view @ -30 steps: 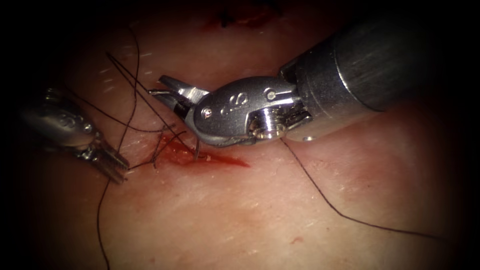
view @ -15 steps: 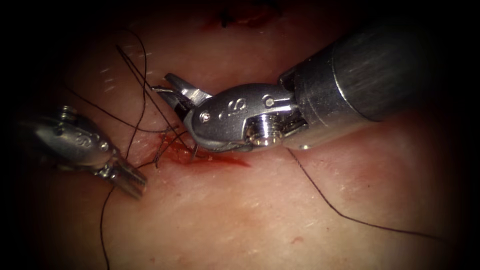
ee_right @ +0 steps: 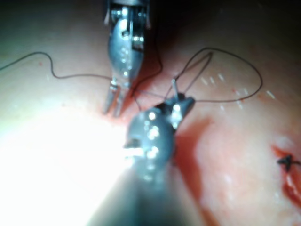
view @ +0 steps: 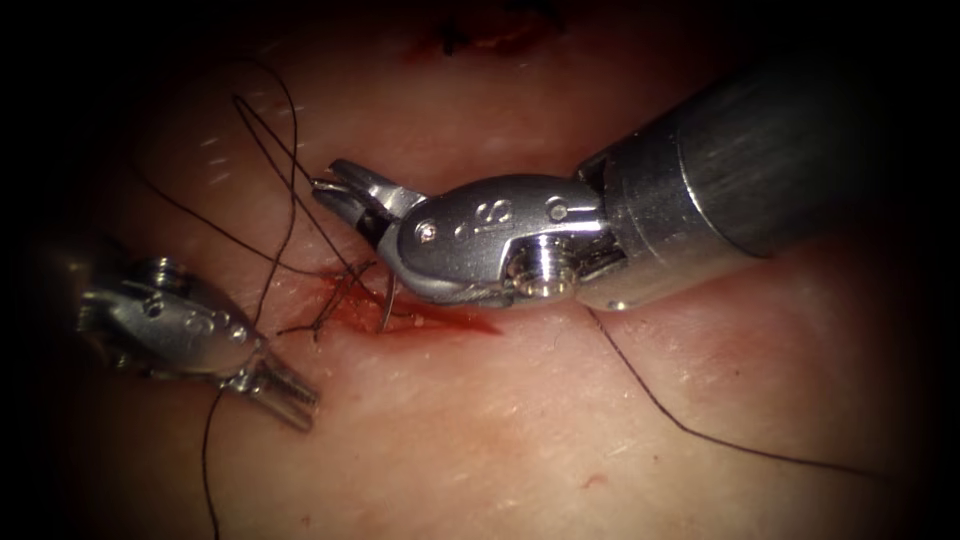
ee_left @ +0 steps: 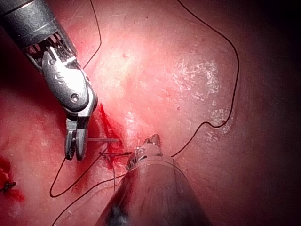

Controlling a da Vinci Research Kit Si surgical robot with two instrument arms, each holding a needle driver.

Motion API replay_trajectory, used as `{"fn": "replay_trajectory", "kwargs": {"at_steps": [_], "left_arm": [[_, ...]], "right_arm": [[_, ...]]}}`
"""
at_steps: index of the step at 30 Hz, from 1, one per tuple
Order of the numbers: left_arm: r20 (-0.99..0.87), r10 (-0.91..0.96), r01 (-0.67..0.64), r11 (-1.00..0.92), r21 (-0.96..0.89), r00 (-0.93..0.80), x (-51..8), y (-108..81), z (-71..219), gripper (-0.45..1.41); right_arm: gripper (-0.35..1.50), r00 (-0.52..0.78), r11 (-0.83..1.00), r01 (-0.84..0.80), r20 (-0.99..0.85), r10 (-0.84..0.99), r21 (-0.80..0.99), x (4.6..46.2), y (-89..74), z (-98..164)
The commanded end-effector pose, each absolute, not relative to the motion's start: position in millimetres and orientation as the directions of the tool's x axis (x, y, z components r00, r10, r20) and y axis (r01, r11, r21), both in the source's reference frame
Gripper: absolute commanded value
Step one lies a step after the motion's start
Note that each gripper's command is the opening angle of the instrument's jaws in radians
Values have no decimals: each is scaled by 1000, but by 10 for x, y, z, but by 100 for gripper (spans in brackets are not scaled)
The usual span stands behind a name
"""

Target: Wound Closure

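Your right tool point(view: 340, 195) gripped the needle point(view: 386, 305) near its upper end; its curve ran down into the cut point(view: 430, 322) in the tissue point(view: 520, 420). Your left tool point(view: 290, 395), left of the cut, sat slightly open, holding nothing, thread point(view: 650, 395) beside it.

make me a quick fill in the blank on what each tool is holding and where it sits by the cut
1. The right arm's tool grips the ___ near one end; the other end dips down to the cut.
2. The left arm's tool, jaws open, holds ___.
3. In the endoscope view, the left arm's tool sits to the ___ of the cut.
4. A dark strand of ___ trails over the tissue right of the cut.

Missing words: needle; nothing; left; thread
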State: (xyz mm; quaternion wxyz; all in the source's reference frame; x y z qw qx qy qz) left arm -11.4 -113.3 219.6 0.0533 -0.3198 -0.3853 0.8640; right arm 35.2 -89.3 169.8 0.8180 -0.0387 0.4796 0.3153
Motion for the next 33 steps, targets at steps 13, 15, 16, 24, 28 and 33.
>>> {"fn": "replay_trajectory", "kwargs": {"at_steps": [13,15,16,24,28,33], "left_arm": [[-523,326,172,-699,-694,-788,-132,-1159,2224,20],[-523,325,173,-698,-695,-788,-130,-1158,2223,20],[-523,325,174,-698,-695,-787,-130,-1158,2223,20],[-526,322,179,-696,-695,-788,-123,-1160,2221,20],[-527,320,182,-696,-695,-788,-120,-1161,2221,20],[-528,318,184,-697,-694,-788,-118,-1164,2220,19]], "right_arm": [[-35,212,678,-601,-733,646,423,331,-907,1716],[-35,205,671,-604,-730,652,430,332,-907,1718],[-35,202,668,-605,-728,656,434,332,-907,1719],[-35,151,618,-600,-686,712,509,338,-908,1724],[-35,147,604,-564,-652,744,562,344,-907,1732],[-35,150,606,-497,-627,764,621,342,-892,1741]]}}
